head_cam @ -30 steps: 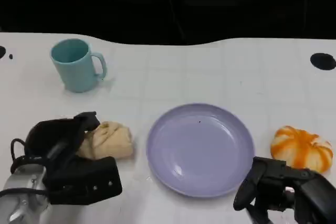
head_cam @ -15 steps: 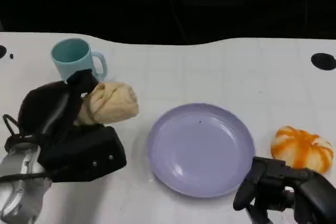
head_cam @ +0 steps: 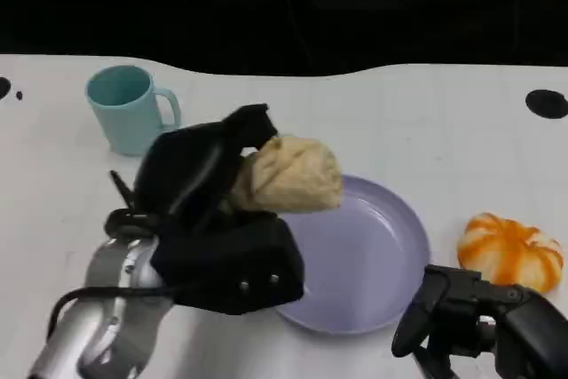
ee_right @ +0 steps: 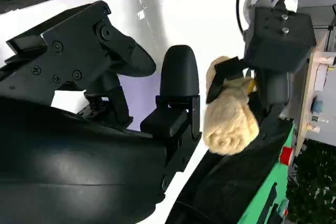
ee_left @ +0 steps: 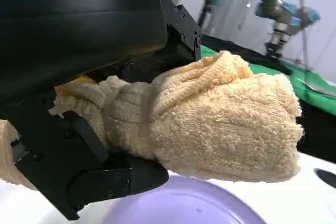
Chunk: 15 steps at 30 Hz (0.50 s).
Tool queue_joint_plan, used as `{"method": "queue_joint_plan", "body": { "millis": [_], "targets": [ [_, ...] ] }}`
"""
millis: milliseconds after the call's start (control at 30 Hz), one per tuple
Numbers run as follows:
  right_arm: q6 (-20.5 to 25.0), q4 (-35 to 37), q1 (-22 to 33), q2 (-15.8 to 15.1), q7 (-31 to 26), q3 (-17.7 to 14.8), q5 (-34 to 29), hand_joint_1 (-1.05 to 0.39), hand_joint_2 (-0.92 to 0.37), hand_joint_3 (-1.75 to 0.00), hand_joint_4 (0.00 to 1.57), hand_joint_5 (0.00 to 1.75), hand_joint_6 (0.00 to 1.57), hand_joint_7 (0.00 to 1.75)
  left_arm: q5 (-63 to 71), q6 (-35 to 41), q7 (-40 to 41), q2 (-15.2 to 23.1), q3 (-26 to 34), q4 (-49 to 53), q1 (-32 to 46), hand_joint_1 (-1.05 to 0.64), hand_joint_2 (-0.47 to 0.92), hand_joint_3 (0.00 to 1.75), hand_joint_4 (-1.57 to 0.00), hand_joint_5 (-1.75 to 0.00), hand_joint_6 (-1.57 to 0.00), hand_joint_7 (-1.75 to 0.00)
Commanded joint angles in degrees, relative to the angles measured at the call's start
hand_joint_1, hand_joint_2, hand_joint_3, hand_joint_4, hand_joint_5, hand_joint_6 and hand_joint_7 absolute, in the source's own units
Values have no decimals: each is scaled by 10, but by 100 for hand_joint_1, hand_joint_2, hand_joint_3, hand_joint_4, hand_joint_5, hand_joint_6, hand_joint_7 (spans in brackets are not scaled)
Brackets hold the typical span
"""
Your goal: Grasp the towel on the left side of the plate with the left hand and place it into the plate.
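My left hand (head_cam: 209, 185) grips a rolled cream towel (head_cam: 288, 175) and holds it in the air over the left rim of the lilac plate (head_cam: 373, 259). In the left wrist view the towel (ee_left: 210, 119) sticks out beyond the black fingers (ee_left: 110, 179), with the plate (ee_left: 184, 205) just below it. The right wrist view catches the towel (ee_right: 228, 114) held by the left hand (ee_right: 273, 40) across the plate (ee_right: 149, 98). My right hand (head_cam: 479, 321) hovers well above the table at the front right, fingers apart, holding nothing.
A teal mug (head_cam: 129, 108) stands at the back left. An orange and white pumpkin (head_cam: 510, 250) lies right of the plate, close to my right hand. A black dot (head_cam: 545, 103) marks the far right of the white table (head_cam: 399, 122).
My left hand lifted the towel off the table left of the plate and carried it rightward, now above the plate's left rim. The right hand stayed put.
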Motion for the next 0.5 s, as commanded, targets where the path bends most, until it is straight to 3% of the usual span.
{"method": "queue_joint_plan", "body": {
  "millis": [33, 300, 500],
  "targets": [
    [1, -6, 4, -2, -3, -3, 4, -13, -55, -109, 77, 166, 70, 135, 14, 21, -22, -21, -18, -5, -16, -20, 36, 124, -95, -175, -70, -172],
    [5, -11, 2, -5, -2, -4, 1, -14, -55, -110, 78, 166, 71, 134, 15, 35, -53, -59, -53, 14, -28, -18, 34, 125, -96, -175, -73, -164],
    [9, -14, 4, -1, -4, -2, 4, -12, -55, -110, 78, 166, 71, 134, -14, 63, -150, -57, -59, 6, -45, -20, 48, 104, -77, -175, -77, -107]
  ]
}}
